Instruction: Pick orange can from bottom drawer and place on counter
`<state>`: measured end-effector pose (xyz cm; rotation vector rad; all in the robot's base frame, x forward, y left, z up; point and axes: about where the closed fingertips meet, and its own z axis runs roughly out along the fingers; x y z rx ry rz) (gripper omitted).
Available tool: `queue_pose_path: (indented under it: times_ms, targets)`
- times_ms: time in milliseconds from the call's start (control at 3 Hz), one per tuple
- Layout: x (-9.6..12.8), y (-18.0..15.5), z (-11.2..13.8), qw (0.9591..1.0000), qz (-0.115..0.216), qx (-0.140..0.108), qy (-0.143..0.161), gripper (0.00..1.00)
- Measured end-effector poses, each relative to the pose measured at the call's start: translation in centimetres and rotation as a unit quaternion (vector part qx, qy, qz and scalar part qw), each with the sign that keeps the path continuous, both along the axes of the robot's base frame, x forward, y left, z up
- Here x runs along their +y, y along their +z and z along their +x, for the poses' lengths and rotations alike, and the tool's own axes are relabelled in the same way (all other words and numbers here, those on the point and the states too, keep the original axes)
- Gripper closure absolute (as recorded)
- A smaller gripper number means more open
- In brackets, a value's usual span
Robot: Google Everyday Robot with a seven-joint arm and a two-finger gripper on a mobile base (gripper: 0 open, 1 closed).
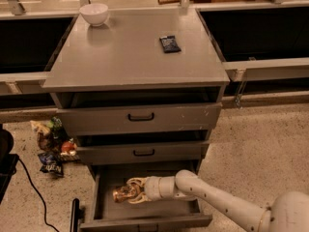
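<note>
The bottom drawer point(145, 220) is pulled open below two closed grey drawers. The orange can point(121, 193), coppery and shiny, is held up off the drawer's floor, toward the left. My gripper point(131, 191) reaches into the drawer from the right, and its pale fingers point(136, 183) wrap around the can. The white arm runs off to the lower right corner. The counter point(130, 52) is the grey top of the cabinet, far above the gripper.
A white bowl point(94, 13) stands at the counter's back left and a dark blue snack packet point(170, 43) lies at its right. Loose snack bags point(50, 146) lie on the floor left of the cabinet. A black cable point(29, 187) runs across the floor there.
</note>
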<state>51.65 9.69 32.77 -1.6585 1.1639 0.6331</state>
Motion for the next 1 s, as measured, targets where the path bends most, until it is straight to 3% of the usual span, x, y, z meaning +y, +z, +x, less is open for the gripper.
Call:
queue_pose_path:
  times_ms: [333, 667, 1000]
  targets:
    - [-0.8, 7.1, -1.4, 0.9988, -0.012, -0.046, -0.009, 1.00]
    - [0.7, 7.6, -5.4, 0.9986, -0.015, -0.043, 0.026, 1.00]
    - [0.7, 7.6, -5.4, 0.9986, -0.015, -0.043, 0.026, 1.00]
